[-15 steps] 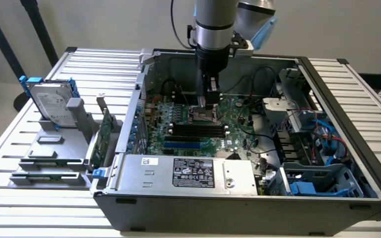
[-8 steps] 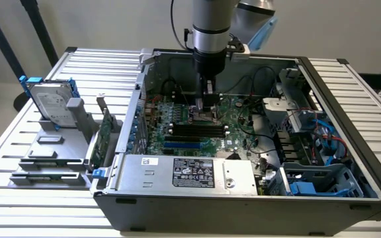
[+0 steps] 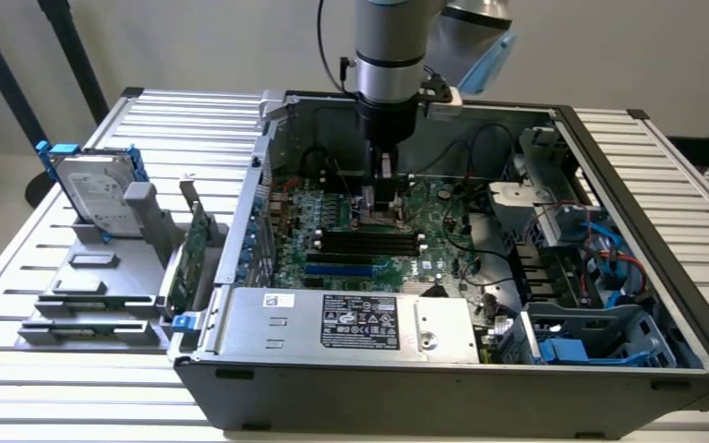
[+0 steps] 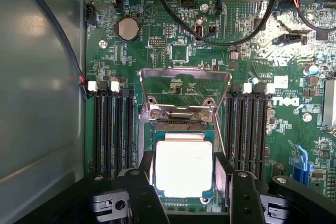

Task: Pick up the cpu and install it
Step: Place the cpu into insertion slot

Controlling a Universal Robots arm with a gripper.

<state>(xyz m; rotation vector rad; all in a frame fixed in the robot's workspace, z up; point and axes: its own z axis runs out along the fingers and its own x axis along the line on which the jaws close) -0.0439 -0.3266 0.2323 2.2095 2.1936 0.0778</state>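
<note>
The arm (image 3: 391, 46) reaches straight down into the open case (image 3: 453, 397), which lies on a slatted table (image 3: 687, 194); the gripper (image 3: 386, 205) hangs low over the middle of the board (image 3: 447, 242). In the wrist view the cpu (image 4: 184, 169) sits flat between the two black fingers (image 4: 146, 187), silver top up; each finger lies against one of two opposite edges of the chip, so the jaws stand fairly wide apart and are closed on the cpu. The chip is right over the socket (image 4: 181, 125), squared to it, with a dark strip of the socket's contacts showing past one edge; whether it is fully seated I cannot tell. The load plate (image 4: 184, 88) stands flipped up beyond the socket; rows of black slots (image 4: 111, 129) flank the socket on both sides; a round battery (image 4: 127, 28) and looping black cables (image 4: 226, 38) lie farther along the board. In the exterior view, a silver box (image 3: 354, 318) with a black label fills the case's near edge; outside the case, at that view's left, a drive (image 3: 93, 192) with blue brackets stands upright in a grey rack (image 3: 96, 295), well apart from the gripper.
</note>
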